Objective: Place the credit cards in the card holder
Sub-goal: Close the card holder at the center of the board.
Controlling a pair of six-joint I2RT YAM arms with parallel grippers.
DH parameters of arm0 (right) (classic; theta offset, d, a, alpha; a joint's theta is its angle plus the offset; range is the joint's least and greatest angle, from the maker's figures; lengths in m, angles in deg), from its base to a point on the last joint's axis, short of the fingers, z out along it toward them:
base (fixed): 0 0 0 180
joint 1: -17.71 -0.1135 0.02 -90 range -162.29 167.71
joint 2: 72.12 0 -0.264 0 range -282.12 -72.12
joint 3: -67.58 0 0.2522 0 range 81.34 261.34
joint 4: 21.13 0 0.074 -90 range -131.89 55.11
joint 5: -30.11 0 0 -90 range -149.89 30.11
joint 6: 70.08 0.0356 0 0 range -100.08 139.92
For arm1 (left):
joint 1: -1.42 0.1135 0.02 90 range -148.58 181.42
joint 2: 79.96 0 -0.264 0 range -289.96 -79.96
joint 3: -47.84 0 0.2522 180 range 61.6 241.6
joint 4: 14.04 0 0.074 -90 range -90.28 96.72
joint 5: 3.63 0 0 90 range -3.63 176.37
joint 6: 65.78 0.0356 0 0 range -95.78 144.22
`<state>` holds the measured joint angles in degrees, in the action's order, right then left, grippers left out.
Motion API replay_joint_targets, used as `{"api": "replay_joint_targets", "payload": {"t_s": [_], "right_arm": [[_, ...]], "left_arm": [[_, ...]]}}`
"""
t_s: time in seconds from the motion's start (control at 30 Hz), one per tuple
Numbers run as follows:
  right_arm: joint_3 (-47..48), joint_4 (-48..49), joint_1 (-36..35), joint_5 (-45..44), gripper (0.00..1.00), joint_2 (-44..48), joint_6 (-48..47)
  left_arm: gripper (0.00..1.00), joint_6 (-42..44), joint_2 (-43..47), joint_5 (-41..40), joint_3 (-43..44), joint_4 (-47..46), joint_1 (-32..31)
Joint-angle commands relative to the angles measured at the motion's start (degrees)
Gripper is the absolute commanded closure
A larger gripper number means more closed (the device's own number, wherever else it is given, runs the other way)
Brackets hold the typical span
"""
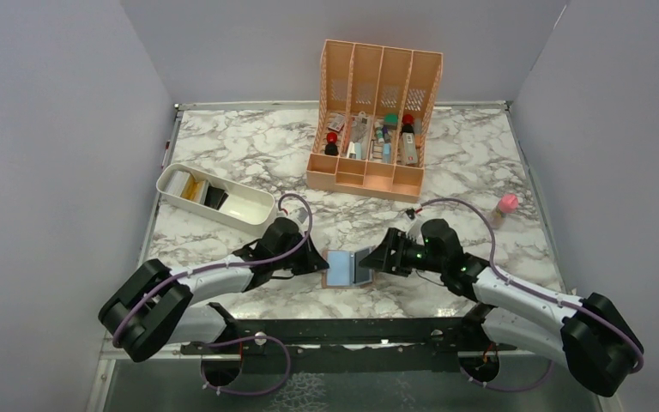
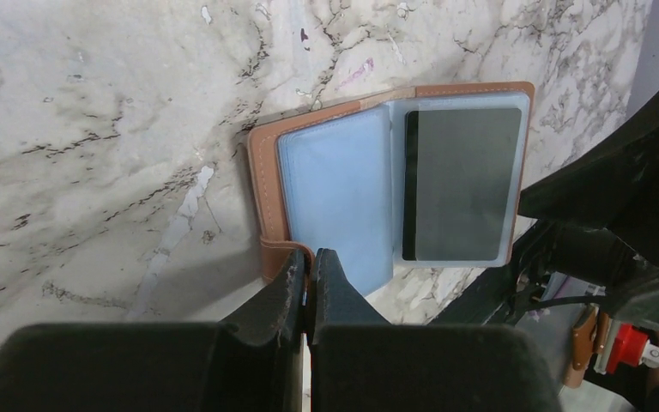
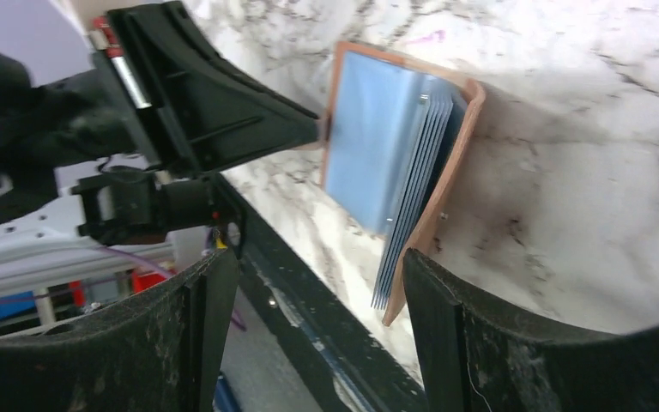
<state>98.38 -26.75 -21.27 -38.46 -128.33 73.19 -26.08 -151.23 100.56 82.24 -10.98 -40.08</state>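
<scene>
Marble-patterned desk [image 1: 249,154], lower centre: brown leather-like folding card holder [image 1: 347,268], open; likely light, floppy. Your left hand [image 2: 309,262] closed at its cover edge, right hand [image 3: 317,268] agape. Grip covers.

The left arm [image 1: 214,276] is stretched low toward the card holder [image 1: 347,268] from its left. The left gripper [image 2: 309,262] is closed on the edge of the card holder's left cover, with the fingers pressed together. The right arm [image 1: 515,296] is reached in from the right of the card holder and is bent at the elbow. The right gripper [image 3: 317,266] is held wide open at the card holder's raised right half, with a finger set to either side of it.
</scene>
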Motion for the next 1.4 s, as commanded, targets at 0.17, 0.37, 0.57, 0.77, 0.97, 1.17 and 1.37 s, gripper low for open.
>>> {"api": "replay_joint_targets", "payload": {"t_s": [0.17,0.37,0.57,0.77,0.97,1.17,1.37], "right_arm": [[0.45,11.11,-0.20,7.18,0.26,-2.95,2.97],[1.36,11.67,-0.22,7.48,0.26,-6.80,1.95],[3.78,4.41,-0.21,2.39,0.31,-9.15,-2.69],[6.33,-4.53,-0.22,-3.72,0.58,-10.68,-7.93],[6.87,-3.88,-0.22,-3.13,0.70,-13.61,-9.36],[7.75,-2.78,-0.22,-1.84,0.69,-18.18,-9.21],[9.07,-6.09,-0.31,-3.98,0.70,-19.88,-10.04]], "left_arm": [[1.00,-4.83,-3.48,3.20,0.44,-9.79,-3.63],[1.00,-5.68,-7.83,2.32,3.02,-11.49,-6.11],[0.98,-6.69,-5.31,-0.52,1.43,-10.79,-6.08],[0.92,-6.87,-3.42,-1.55,1.29,-8.88,-6.13],[0.89,-6.91,-2.23,-2.01,0.99,-8.44,-6.13],[0.79,-6.56,-2.17,-2.33,0.87,-7.24,-6.08],[0.70,-6.38,-0.29,-2.33,0.76,-6.61,-6.06]]}}
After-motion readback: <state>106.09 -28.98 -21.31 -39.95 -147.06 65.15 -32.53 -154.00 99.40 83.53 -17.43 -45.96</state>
